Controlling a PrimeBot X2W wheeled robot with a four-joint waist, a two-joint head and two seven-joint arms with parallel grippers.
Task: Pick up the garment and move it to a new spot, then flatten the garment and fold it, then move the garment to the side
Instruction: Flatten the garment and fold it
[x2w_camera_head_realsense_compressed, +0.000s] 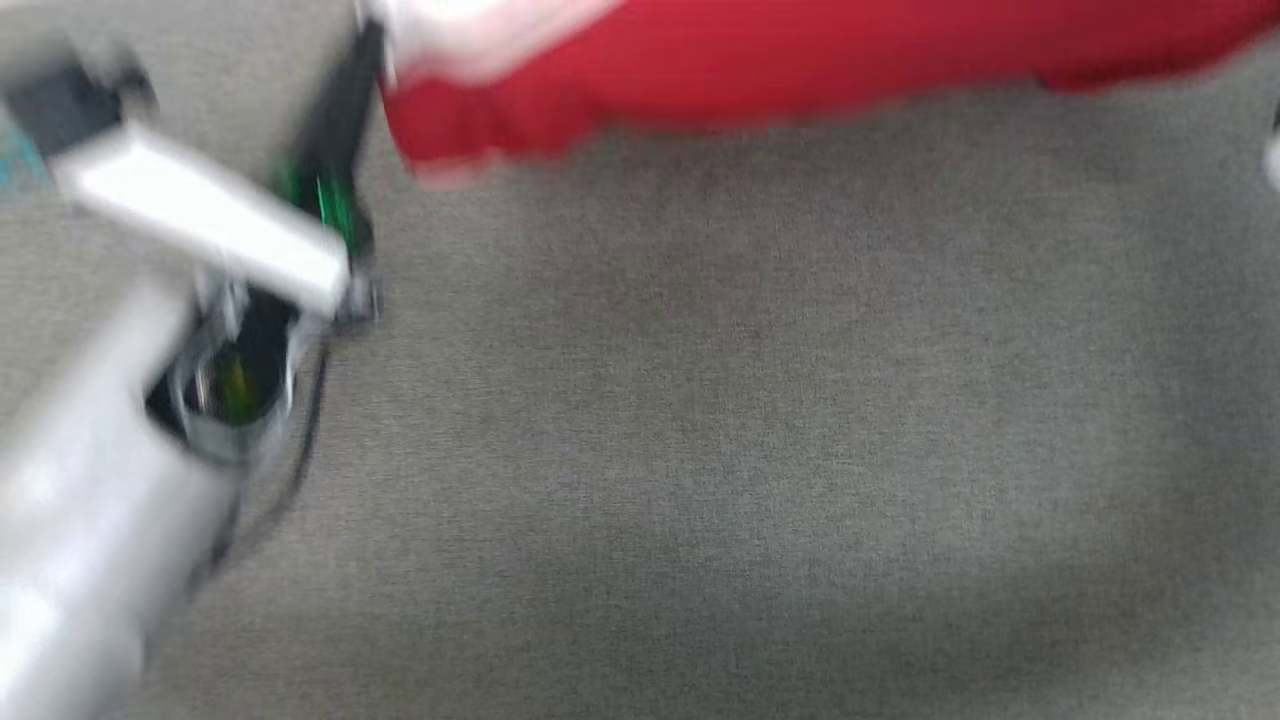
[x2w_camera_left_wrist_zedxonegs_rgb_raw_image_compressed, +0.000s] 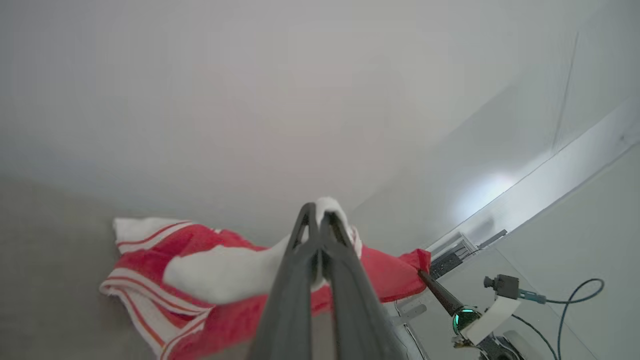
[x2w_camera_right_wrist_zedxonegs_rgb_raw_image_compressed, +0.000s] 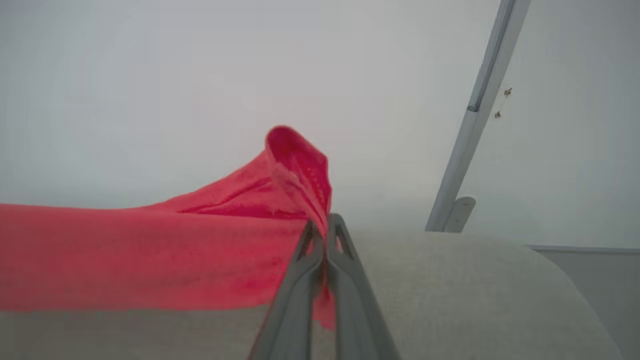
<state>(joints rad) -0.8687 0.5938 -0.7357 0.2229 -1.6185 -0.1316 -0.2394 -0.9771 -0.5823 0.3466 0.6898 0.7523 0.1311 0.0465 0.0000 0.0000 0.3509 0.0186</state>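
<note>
Left gripper (x2w_camera_left_wrist_zedxonegs_rgb_raw_image_compressed: 316, 216) clamped the T-shirt's (x2w_camera_left_wrist_zedxonegs_rgb_raw_image_compressed: 390, 275) white sleeve, and right gripper (x2w_camera_right_wrist_zedxonegs_rgb_raw_image_compressed: 325, 225) a red edge, both at lower centre. Taut pulling could slip either thin pinch.

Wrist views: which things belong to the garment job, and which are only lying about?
Belong to the job:
- garment
- left end effector, shut on its white sleeve
- right end effector, shut on a red edge

Only lying about:
- grey fabric surface
- metal post

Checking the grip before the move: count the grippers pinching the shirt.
2. The left gripper is shut on a white sleeve end of the garment; the right gripper is shut on a red fold of it.
</note>
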